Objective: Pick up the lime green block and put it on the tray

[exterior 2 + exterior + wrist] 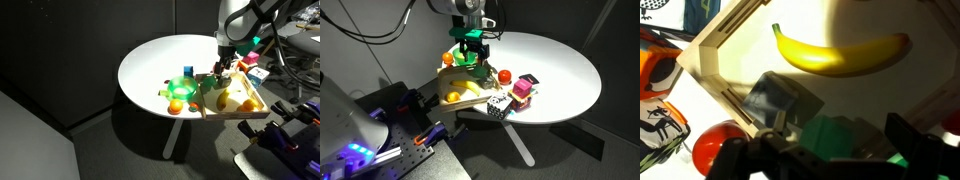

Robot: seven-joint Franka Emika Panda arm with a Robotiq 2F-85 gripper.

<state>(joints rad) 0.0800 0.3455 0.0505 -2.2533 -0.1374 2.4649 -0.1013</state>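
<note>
The lime green block point(828, 135) sits in the tray below the jaws of my gripper point(845, 140), which is open. The pale wooden tray point(718, 58) has a low rim and holds a banana point(840, 55). In both exterior views the gripper point(472, 47) point(222, 74) hangs over the tray point(472, 92) point(247, 110) at the edge of the round white table. The fingers leave the block visible in the exterior views.
A red ball point(708, 148) point(504, 75) lies just outside the tray rim. A pink block point(523, 88) and a dotted cube point(497, 106) sit near the table's edge. A round green dish point(186, 89) and an orange fruit point(176, 107) lie beside the tray.
</note>
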